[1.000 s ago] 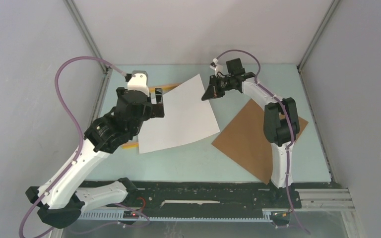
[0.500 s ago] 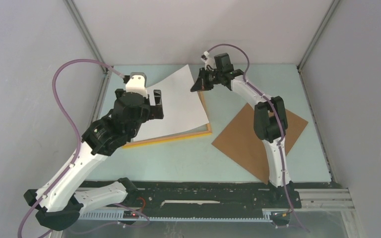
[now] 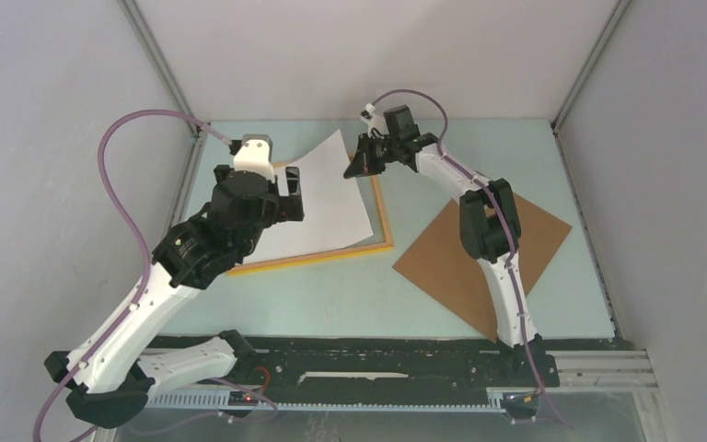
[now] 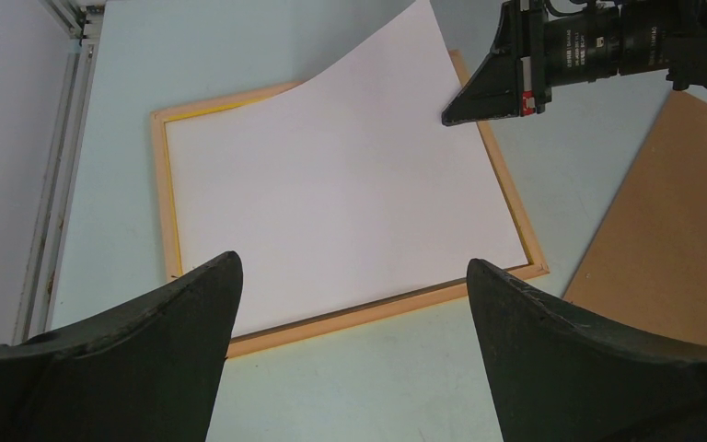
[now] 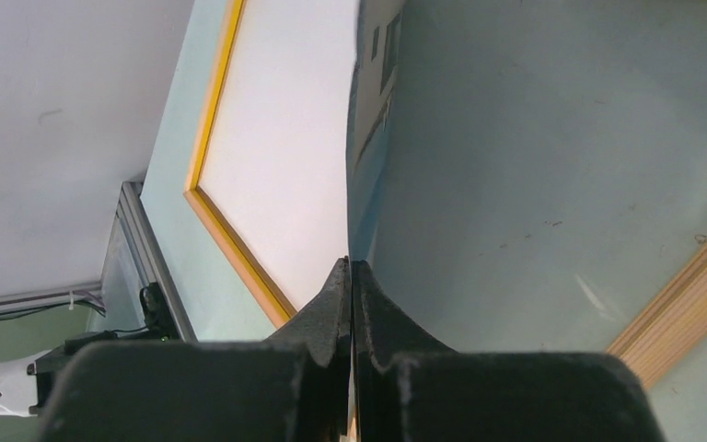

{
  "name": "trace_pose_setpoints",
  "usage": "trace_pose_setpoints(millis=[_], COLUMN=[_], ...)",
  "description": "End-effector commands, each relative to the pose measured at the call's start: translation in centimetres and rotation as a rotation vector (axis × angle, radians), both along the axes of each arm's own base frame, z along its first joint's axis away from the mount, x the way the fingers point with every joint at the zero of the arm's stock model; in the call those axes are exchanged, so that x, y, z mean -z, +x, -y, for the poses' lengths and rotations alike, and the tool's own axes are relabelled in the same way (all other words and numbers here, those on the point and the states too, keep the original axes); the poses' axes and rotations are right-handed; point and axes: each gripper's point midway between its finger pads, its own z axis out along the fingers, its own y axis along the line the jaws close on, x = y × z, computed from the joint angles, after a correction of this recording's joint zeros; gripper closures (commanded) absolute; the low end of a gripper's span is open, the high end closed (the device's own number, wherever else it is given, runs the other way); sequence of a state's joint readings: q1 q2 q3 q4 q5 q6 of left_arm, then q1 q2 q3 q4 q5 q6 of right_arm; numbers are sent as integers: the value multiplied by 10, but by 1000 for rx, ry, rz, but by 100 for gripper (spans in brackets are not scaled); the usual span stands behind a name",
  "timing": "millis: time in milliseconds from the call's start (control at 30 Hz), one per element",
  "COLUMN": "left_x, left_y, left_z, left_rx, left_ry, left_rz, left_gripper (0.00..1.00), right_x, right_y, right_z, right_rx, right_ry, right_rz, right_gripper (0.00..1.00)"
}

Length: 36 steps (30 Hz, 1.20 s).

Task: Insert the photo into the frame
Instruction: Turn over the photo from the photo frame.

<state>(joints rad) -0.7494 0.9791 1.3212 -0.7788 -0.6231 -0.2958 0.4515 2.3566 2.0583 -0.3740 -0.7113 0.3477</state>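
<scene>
**Photo** (image 3: 318, 198): white back uppermost, laid over the frame (image 3: 331, 256). Most of the sheet is seated within the yellow-orange rim. The corner at 1 o'clock is held lifted and curled.

**Right gripper** (image 3: 357, 166): fingers pinched flat on that raised corner.

**Left gripper** (image 4: 352, 267): fingers spread wide, nothing held, hovering over the frame's 9 o'clock side.

**Backing board** (image 3: 451, 258): lying apart at 4 o'clock of the frame.

**Progress, as judged:** placement is largely made. Lowering and release of the raised corner are outstanding.

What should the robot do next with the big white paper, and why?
Probably lower the right gripper so the photo's raised corner drops inside the frame. That gripper pinches the corner up off the frame, while the rest lies within the rim.
</scene>
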Motion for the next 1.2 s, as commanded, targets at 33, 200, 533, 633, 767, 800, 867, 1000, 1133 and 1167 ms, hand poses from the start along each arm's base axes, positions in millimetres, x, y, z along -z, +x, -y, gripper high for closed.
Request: trace_pose_setpoints(millis=[33,200,533,633,767,800,867,1000,1133,1167], left_x=[2,5,7,7,6,6,5,7,22,28], left_y=[3,4,1,-1,-5,-6,-7,-10,-11,-12], left_z=[1,4,4,2,1,0,-2,4,25,35], left_rx=[-1,3,10,10,10,10,10,43,122,158], left_ry=[-10,-9,-29,-40,-58,-61,-70,-94,-137,-152], left_rz=[8,1,-2,1,6,8,15,14,-26,-47], left_gripper=[0,0,0,0,0,0,0,0,0,0], right_x=[-16,-10,2,6,4,5,1,0,2,5], right_y=[8,13,18,22,24,23,19,-5,-46,-57], right_z=[-8,3,45,59,80,87,101,139,193,213], right_rx=[18,92,264,311,354,368,387,456,541,582], right_ry=[35,-27,-286,-399,-499,-522,-537,-509,-403,-395], right_rz=[18,-4,-31,-19,4,3,-9,-76,-114,-131], right_gripper=[100,85,13,1,0,0,1,5,5,5])
